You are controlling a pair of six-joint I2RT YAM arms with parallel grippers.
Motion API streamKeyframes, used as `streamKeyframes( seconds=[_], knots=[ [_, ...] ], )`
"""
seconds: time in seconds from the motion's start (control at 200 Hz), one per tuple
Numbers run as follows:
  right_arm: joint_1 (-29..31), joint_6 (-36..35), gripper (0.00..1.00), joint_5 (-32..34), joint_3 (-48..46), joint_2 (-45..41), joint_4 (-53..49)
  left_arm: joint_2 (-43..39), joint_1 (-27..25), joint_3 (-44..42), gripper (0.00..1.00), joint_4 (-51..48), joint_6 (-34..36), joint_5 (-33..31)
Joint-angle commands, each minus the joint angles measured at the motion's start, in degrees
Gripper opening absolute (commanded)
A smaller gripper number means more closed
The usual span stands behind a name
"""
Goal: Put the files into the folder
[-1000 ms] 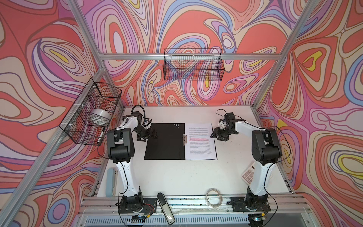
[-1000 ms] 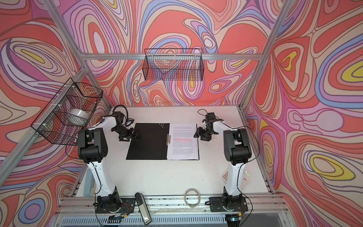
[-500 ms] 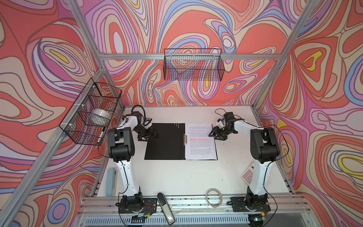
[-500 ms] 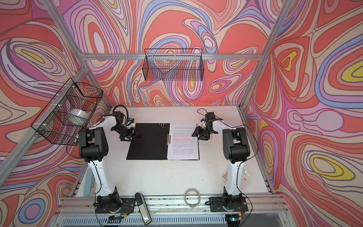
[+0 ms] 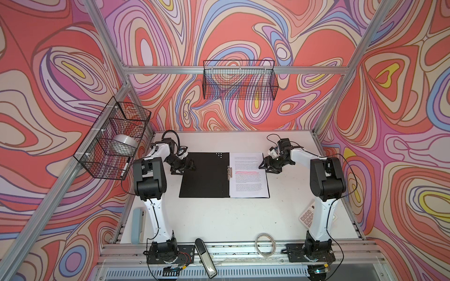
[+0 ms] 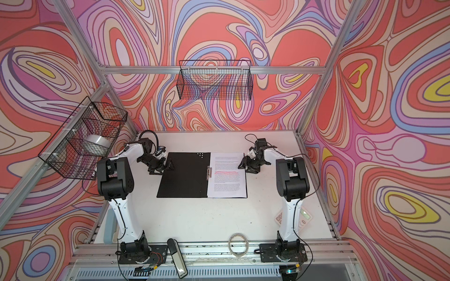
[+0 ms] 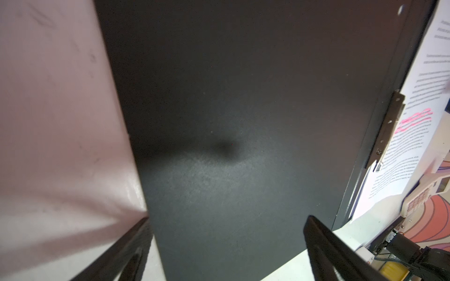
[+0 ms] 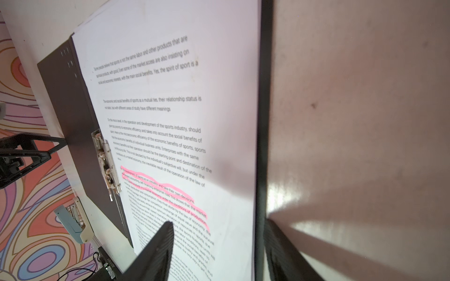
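The folder (image 5: 204, 175) (image 6: 182, 177) lies open and flat mid-table, black inside up, with a metal clip (image 8: 107, 165) at the spine. The files (image 5: 248, 175) (image 6: 227, 177), white printed sheets with a pink highlighted line, rest on its right half. My left gripper (image 5: 186, 167) (image 6: 165, 167) (image 7: 227, 219) stands open at the folder's far-left corner, with the black cover (image 7: 243, 97) between its fingers. My right gripper (image 5: 266, 167) (image 6: 244, 166) (image 8: 218, 222) is open astride the folder's right edge, one finger over the files (image 8: 170, 109), the other over the table.
A white calculator (image 5: 308, 216) lies behind the right arm's base. A tape ring (image 5: 265, 244) and a black-and-silver tool (image 5: 205, 258) sit at the front edge, and a pale stapler (image 5: 138, 225) lies at front left. Wire baskets (image 5: 239, 80) hang on the walls.
My right gripper has crept slightly left over the files' right edge. The left gripper has barely shifted. Folder and files lie as before.
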Motion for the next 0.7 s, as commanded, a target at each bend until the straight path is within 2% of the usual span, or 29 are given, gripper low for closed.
streamKeyframes(
  seconds=[0.0,0.411,0.696],
  knots=[
    [0.5,-0.97,0.63,1.02,-0.66,3.76,-1.59,0.9,-0.79,-1.43,0.97,-2.45,2.03,6.52],
    [0.44,-1.42,0.63,0.83,-0.69,4.49,-2.02,-1.11,-0.84,-2.96,0.95,-3.3,5.97,12.4],
    [0.54,-2.26,0.62,1.98,-0.34,4.91,-3.21,-3.16,-0.79,-2.84,0.95,-4.16,6.98,14.03]
  ],
)
